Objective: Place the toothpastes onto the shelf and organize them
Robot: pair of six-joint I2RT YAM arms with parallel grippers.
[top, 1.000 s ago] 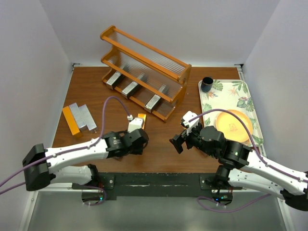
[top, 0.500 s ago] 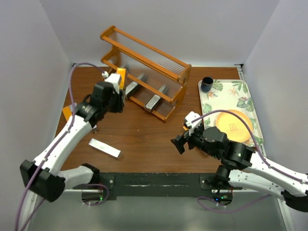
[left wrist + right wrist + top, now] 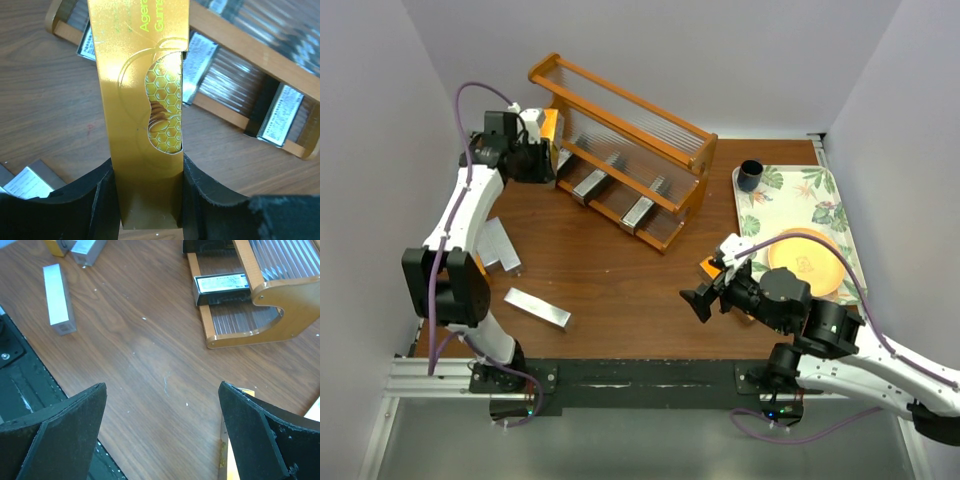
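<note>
The orange-brown stepped shelf [image 3: 650, 125] stands at the back. Three silver toothpaste cartons [image 3: 592, 182] lie on its lowest tier. My left gripper [image 3: 538, 142] is shut on an orange carton [image 3: 142, 100] with honeycomb print, held at the shelf's far left end [image 3: 65, 25]. My right gripper [image 3: 703, 300] is open and empty above bare table [image 3: 150, 365]. An orange carton [image 3: 711, 266] lies beside it. One silver carton [image 3: 537, 307] lies loose at the front left and also shows in the right wrist view [image 3: 58, 299]. More silver cartons [image 3: 502, 245] lie at the left edge.
A leaf-patterned tray [image 3: 835, 195] sits at the right with a yellow plate [image 3: 807, 255] and a dark cup [image 3: 750, 175]. The shelf's right end panel [image 3: 280, 315] is close to my right gripper. Walls close in on the left, right and back.
My left arm swung back and left with the orange carton, from the table's front to the shelf's left end. My right gripper drew back slightly, uncovering an orange carton.
</note>
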